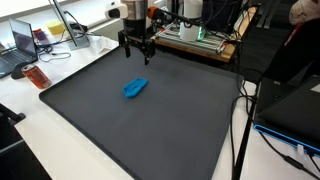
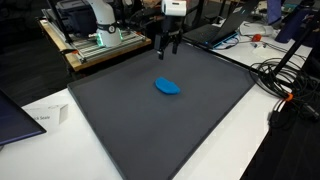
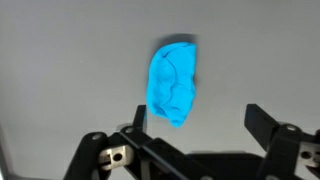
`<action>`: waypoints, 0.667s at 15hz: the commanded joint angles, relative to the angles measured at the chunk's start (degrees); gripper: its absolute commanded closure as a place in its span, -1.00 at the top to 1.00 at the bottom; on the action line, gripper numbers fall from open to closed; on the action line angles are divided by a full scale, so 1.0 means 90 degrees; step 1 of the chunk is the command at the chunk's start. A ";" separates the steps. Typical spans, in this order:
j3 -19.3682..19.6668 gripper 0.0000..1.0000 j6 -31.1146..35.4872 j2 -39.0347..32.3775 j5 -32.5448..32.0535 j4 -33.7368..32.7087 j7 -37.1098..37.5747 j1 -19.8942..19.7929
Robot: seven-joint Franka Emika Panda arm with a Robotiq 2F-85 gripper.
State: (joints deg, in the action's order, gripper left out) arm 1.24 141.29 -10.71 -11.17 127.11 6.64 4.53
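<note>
Hovering open, claw above crumpled blue cloth.

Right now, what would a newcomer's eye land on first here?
A crumpled, bright blue cloth lies alone near the middle of the dark grey mat, the only colour on it. The gripper hangs above the mat's far side, jaws open and empty, clear of the cloth.

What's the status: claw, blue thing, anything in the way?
Gripper open, empty, aloft. Blue crumpled cloth lying on dark mat, apart from gripper. Nothing between them.
</note>
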 commanded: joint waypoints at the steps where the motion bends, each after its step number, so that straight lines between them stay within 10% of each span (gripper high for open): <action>1: 0.0009 1.00 0.0656 -0.0682 0.0023 -0.0240 0.0101 -0.0116; 10: 0.0026 1.00 0.1189 -0.1796 0.0289 -0.0719 -0.0162 -0.0213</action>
State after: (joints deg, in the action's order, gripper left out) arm 1.83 151.64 -24.19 -10.70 122.95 7.07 3.52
